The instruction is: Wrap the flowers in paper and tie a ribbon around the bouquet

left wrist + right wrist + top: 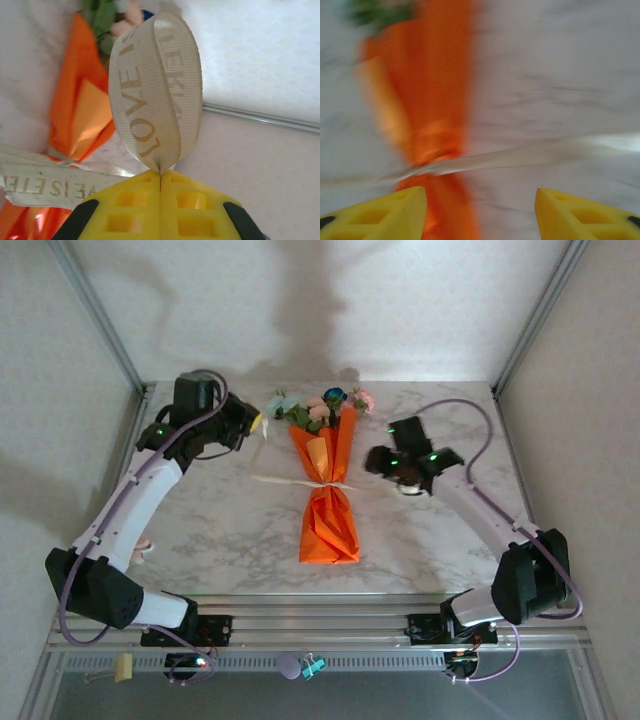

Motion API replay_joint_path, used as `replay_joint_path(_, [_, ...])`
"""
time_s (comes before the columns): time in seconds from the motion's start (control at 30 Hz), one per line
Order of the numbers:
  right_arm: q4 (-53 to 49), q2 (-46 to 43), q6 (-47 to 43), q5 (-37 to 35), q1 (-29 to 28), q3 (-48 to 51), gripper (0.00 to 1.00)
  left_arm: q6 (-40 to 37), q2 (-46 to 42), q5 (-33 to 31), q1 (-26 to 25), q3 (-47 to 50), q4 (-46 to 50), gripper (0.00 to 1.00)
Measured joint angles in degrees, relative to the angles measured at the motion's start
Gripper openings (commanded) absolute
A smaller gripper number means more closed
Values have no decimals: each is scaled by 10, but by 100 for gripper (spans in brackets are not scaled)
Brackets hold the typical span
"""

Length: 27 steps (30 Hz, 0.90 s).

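Note:
The bouquet [328, 502] lies in the middle of the table, an orange paper [79, 107] cone with the flowers [318, 406] at its far end. The cream ribbon [300, 481] crosses its waist. My left gripper [160, 176] is shut on a loop of the lettered ribbon [156, 85], up beside the blooms [116, 20]; in the top view this gripper [256, 424] is at the bouquet's upper left. My right gripper [480, 202] stands open above the table, just right of the paper [432, 85]. A ribbon tail [530, 154] runs across the marble beyond its fingertips [387, 212]. The right wrist view is blurred.
The marble table [200, 535] ends at a metal rail along the near edge, where small clips [313, 667] hang. Slanted frame posts [95, 315] stand at the back corners. The right arm [410, 458] hovers close to the bouquet's right side.

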<state>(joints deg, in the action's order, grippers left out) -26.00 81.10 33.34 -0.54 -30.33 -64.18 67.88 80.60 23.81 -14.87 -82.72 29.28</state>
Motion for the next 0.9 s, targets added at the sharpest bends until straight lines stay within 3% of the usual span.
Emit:
replay_joint_path(0.13, [189,26,-86,22,-139,44,65,-10,16,3,0,-40,13,0])
replay_joint_path(0.23, [293,94,-146,29,-205,30,66,-17,28,4,0,-57,28,0])
replay_joint_path(0.43, [324,259,-207,-7,-246,-129,68,-25,36,7,3,-89,50,0])
replay_joint_path(0.6, [320,322,-216,-80,-247,-217,65,-32,35,10,18,-103,66,0])
replay_joint_path(0.63, [318,332,-218,-90,-246,-231,60,-34,35,11,23,-104,70,0])
replay_joint_path(0.77, [308,357,-221,-111,-243,-268,10,-43,30,18,48,-106,90,0])
replay_joint_path(0.8, [305,357,-220,-113,-242,-268,3,-48,28,19,55,-106,97,0])
replay_joint_path(0.9, [296,351,-212,-115,-233,-264,0,-72,19,16,81,-107,125,0])
